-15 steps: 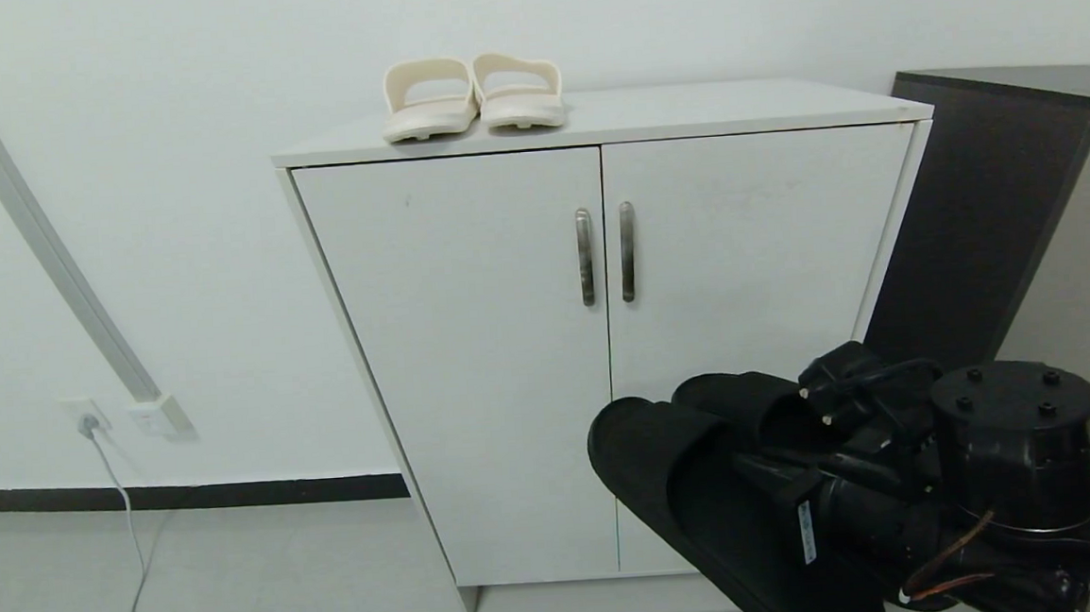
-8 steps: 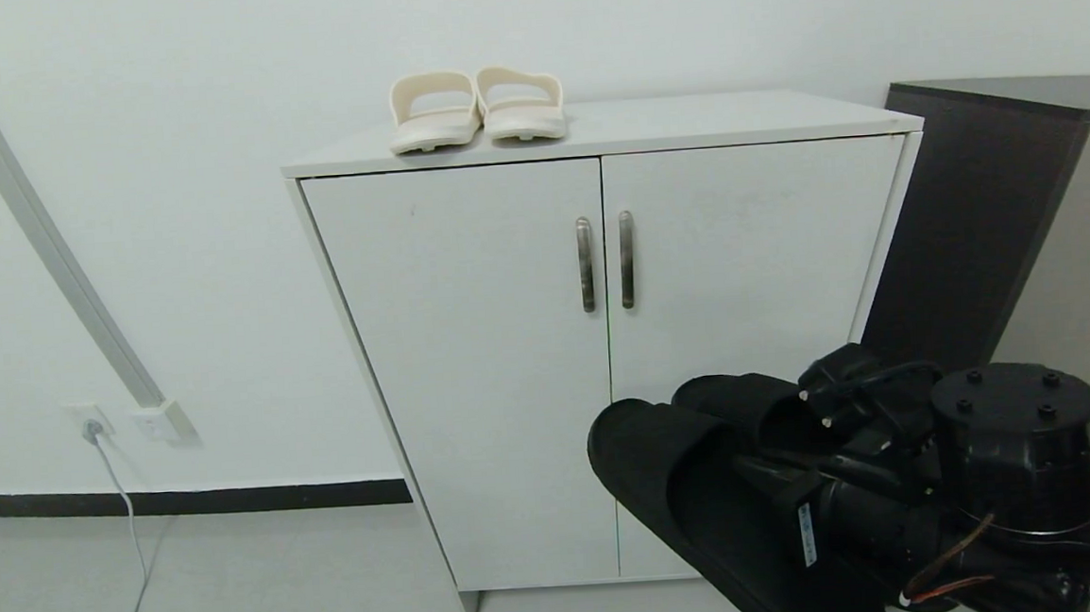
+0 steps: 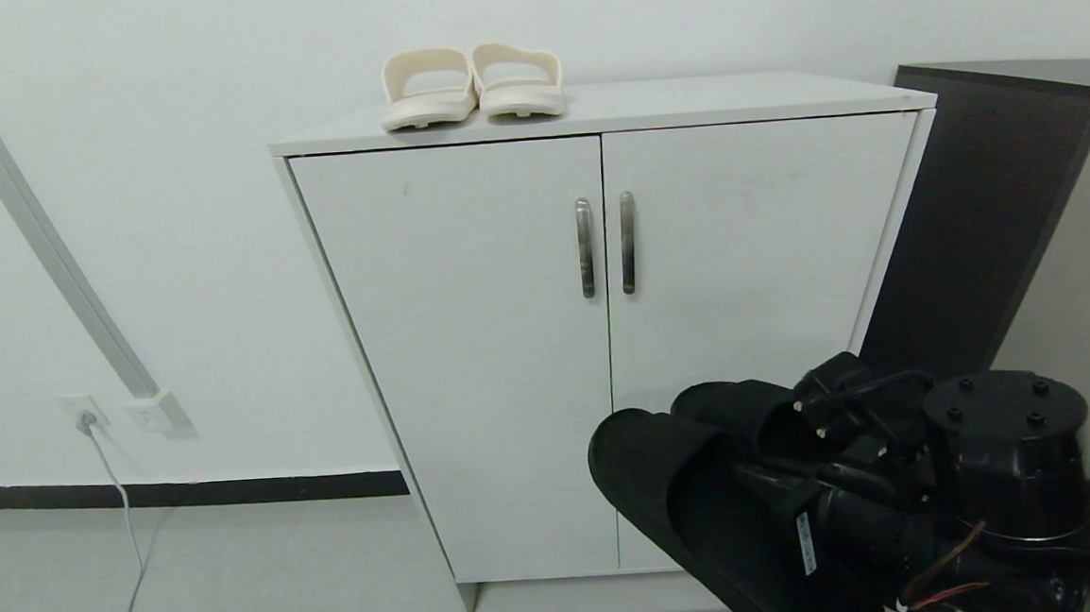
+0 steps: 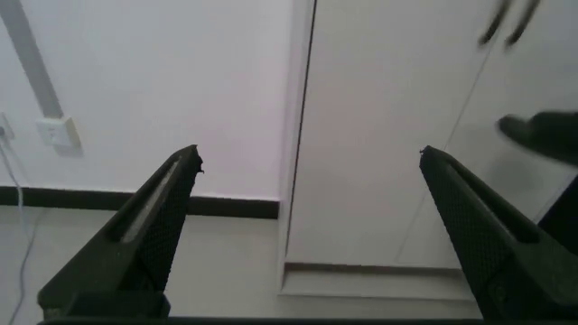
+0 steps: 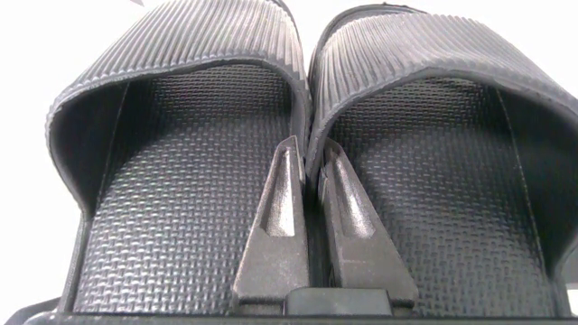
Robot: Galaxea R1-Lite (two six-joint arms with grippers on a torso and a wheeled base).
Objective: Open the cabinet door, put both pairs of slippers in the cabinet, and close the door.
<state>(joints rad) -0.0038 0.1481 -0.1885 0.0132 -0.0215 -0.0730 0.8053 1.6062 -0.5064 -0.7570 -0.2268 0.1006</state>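
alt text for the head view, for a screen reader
The right gripper holds a pair of black slippers low in front of a white two-door cabinet, both doors shut. A pair of cream slippers sits on the cabinet top, left of centre.

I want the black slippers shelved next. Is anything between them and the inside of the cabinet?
Yes: the left door and right door are both shut. The right gripper holds the black slippers low in front of the right door. The open left gripper has nothing visible between it and the doors.
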